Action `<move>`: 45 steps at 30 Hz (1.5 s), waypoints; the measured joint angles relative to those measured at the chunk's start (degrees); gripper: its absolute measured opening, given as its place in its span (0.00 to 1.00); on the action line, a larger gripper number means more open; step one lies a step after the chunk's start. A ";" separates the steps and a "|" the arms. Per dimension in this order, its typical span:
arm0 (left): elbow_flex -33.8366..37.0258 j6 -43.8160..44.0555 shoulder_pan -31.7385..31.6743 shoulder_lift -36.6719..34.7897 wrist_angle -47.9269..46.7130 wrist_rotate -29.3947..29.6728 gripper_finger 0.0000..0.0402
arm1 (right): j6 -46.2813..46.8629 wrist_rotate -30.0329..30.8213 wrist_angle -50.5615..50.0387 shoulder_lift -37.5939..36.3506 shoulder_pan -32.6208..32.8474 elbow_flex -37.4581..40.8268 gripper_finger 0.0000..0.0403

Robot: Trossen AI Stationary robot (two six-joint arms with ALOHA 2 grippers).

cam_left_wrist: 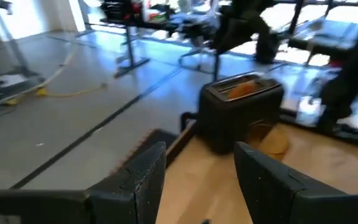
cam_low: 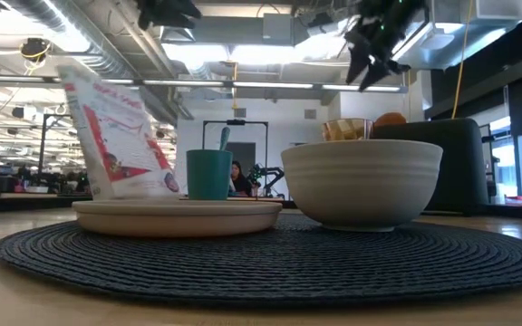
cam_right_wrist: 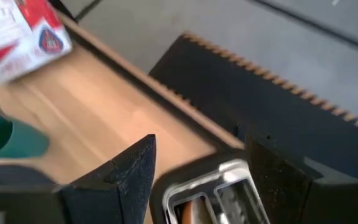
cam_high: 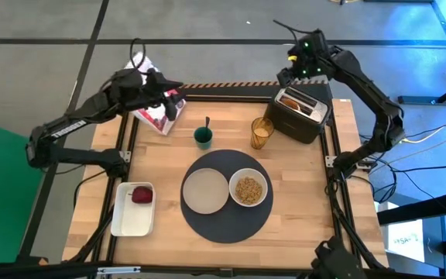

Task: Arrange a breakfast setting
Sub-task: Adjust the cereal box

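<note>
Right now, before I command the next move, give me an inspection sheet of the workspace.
Surface: wooden table, framed.
Job's things: beige plate and white bowl of cereal on dark grey round mat; amber glass; green cup; red fruit in white tray; toast in black toaster.
Clutter: red-white carton.
Grippers: left tool open, over carton; right tool open, above toaster.
Cables: bundle at right edge.
Surroundings: grey floor.

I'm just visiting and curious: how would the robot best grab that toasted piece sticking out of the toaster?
Probably by its exposed top edge, coming straight down from above. The toasted round stands upright in the black toaster slot, so only that edge shows. The right tool, fingers open, hovers just behind the toaster.
</note>
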State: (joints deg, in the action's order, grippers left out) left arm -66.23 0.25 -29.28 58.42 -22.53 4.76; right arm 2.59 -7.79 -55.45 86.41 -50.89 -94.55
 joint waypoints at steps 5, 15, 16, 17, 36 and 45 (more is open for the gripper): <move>-1.25 -2.33 -0.45 1.34 -2.57 6.09 0.46 | 0.90 -1.51 -0.12 0.00 -0.56 4.16 0.58; -1.34 -0.80 -3.47 1.13 -4.28 6.72 0.46 | 2.50 -3.52 3.35 0.00 0.80 5.18 0.58; -1.34 -0.01 -3.94 1.13 -4.75 6.88 0.46 | 2.90 -3.97 3.54 0.00 0.78 5.18 0.58; -1.34 1.09 -4.47 1.13 -5.44 7.42 0.46 | 3.12 -4.29 3.89 0.00 0.78 5.18 0.58; -1.31 20.64 -31.60 18.36 -15.71 1.03 0.59 | 14.67 -9.76 20.68 0.00 10.83 5.18 0.58; -1.31 18.06 -36.63 20.27 -14.40 -0.08 0.67 | 22.46 -6.58 30.13 4.28 16.95 5.10 0.58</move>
State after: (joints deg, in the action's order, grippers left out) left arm -67.55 18.31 -65.91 78.70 -36.92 4.68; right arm 25.05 -14.36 -25.32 90.70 -33.94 -89.45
